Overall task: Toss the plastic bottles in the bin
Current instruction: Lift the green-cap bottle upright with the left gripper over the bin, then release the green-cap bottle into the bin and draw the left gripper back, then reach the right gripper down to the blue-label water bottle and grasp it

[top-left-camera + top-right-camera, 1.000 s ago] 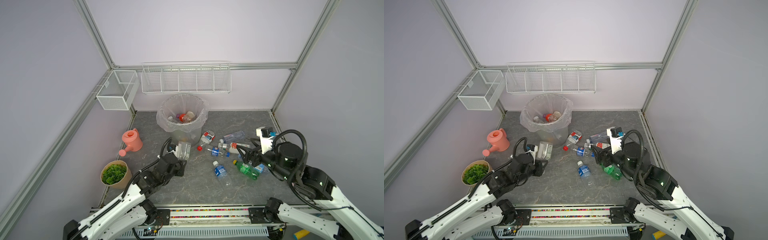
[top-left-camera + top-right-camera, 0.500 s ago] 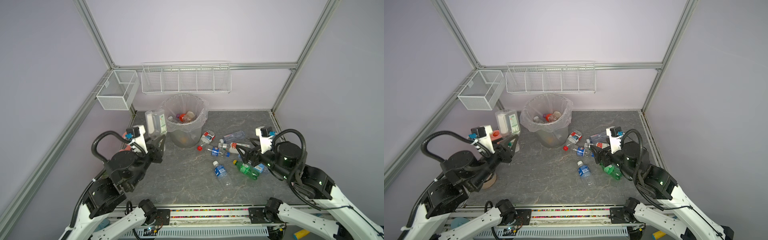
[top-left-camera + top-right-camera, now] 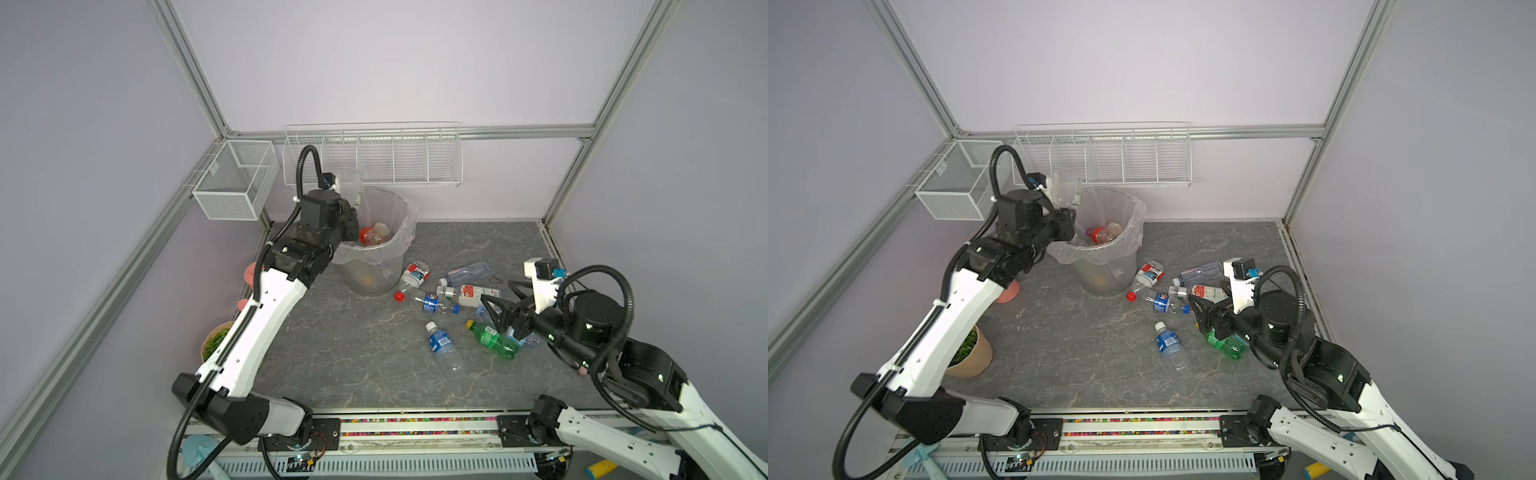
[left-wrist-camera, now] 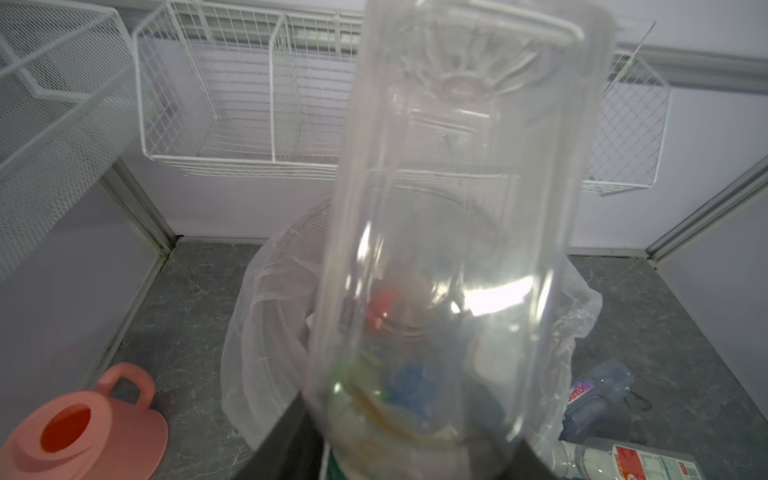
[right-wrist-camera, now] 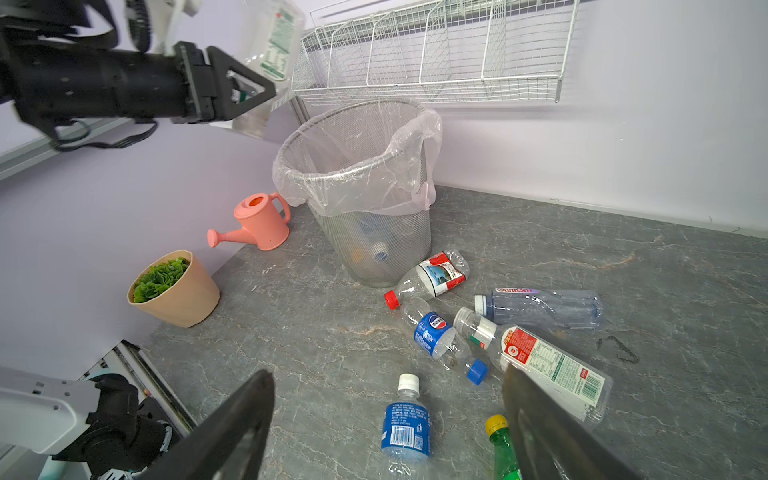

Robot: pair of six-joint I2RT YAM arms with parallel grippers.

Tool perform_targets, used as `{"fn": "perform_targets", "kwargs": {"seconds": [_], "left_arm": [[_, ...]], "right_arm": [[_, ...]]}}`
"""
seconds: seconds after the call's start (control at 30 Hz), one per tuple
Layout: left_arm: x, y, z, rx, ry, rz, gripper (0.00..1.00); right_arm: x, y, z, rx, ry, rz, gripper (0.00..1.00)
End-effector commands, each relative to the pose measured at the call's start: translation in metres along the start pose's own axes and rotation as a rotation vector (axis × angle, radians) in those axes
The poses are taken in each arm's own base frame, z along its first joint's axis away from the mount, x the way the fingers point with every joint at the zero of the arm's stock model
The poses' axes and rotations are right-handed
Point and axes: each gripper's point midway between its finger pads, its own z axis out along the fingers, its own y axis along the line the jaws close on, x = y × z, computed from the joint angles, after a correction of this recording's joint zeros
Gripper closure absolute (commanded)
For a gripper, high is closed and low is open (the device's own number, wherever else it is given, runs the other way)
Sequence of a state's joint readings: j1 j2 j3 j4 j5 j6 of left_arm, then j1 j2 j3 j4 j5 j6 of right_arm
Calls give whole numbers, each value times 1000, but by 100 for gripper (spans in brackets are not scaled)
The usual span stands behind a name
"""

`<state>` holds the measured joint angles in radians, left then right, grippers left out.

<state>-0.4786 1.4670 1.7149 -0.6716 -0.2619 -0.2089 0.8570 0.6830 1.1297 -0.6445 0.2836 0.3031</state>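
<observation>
left gripper (image 5: 254, 89) hovering over left rim of bin (image 3: 376, 274). clear bottle (image 4: 449, 208) standing between its fingers, base end up, cap end down at fingers. cannot tell if fingers are clamping or letting go. bin sitting at back of table (image 3: 353, 357), some bottles lying inside. right gripper (image 3: 492, 311) hanging low over loose bottles (image 3: 441, 344) right of bin, jaws spread wide, gripping nothing. green bottle (image 3: 492, 341) lying just beneath.
</observation>
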Motion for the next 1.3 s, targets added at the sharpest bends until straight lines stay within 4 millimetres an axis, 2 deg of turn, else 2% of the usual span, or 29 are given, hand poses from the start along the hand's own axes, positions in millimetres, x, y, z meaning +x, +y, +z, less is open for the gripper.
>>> {"fn": "perform_targets", "kwargs": {"seconds": [0.0,0.07,0.1,0.23,0.37,0.47,0.57,0.73,0.9,1.1,1.27], "left_arm": [[19,-4,20,-5,185,73,24],[12,-6,9,-5,217,58,14],[5,-7,1,12,198,54,0],[-31,-10,-45,95,-5,8,1],[-53,-3,-101,154,-169,-46,0],[-59,-3,-143,235,-301,-73,0],[-56,4,-178,275,-390,-84,0],[-32,13,-206,309,-400,-95,0],[3,17,-216,349,-363,-131,1],[50,25,-212,352,-275,-166,2],[91,32,-209,344,-196,-189,3]], "right_arm": [[-4,-2,-9,2,-14,18,11],[-4,-4,-11,8,-15,19,12],[-3,-5,-11,11,-14,17,11],[-2,-5,-9,12,-14,19,12],[-1,0,-2,-4,2,18,12],[6,1,6,3,43,1,12],[18,0,17,17,100,-18,12],[38,4,37,18,200,-38,12],[56,8,56,14,290,-46,12],[82,10,72,24,406,-46,12],[119,8,83,38,535,-44,12]]}}
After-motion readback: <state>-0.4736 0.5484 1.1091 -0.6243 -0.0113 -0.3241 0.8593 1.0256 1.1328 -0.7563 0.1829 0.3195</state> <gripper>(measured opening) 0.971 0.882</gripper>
